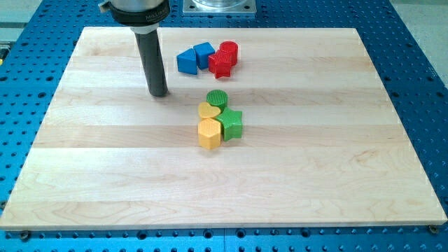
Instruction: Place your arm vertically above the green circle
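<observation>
The green circle point(217, 99) sits near the board's middle, at the top of a tight cluster. Touching it below are a yellow heart point(208, 111) and a green star point(231, 124), with a yellow hexagon point(208, 134) below the heart. My tip point(159, 93) rests on the board to the view's left of the green circle, about a block's width and a half away, at nearly the same height in the view. It touches no block.
Near the view's top are a blue triangle point(187, 62), a blue block point(204, 54), a red star point(220, 65) and a red cylinder point(229, 52), bunched together. The wooden board point(105, 175) lies on a blue perforated table point(420, 63).
</observation>
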Controlling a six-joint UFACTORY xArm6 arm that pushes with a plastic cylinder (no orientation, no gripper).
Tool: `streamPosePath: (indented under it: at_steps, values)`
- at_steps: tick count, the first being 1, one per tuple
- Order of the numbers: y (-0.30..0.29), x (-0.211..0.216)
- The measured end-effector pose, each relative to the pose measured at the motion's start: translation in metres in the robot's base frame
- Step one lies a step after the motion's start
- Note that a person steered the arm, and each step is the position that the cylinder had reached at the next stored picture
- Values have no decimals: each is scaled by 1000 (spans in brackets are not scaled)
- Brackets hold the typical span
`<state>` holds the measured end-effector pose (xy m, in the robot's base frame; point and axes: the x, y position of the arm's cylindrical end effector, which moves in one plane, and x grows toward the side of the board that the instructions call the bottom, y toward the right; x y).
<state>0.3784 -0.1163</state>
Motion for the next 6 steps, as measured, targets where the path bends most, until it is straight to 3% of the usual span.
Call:
streamPosePath:
  at_steps: [1,4,6]
  values:
    - [-3,-8]
    - [99,-10]
    - [96,-31]
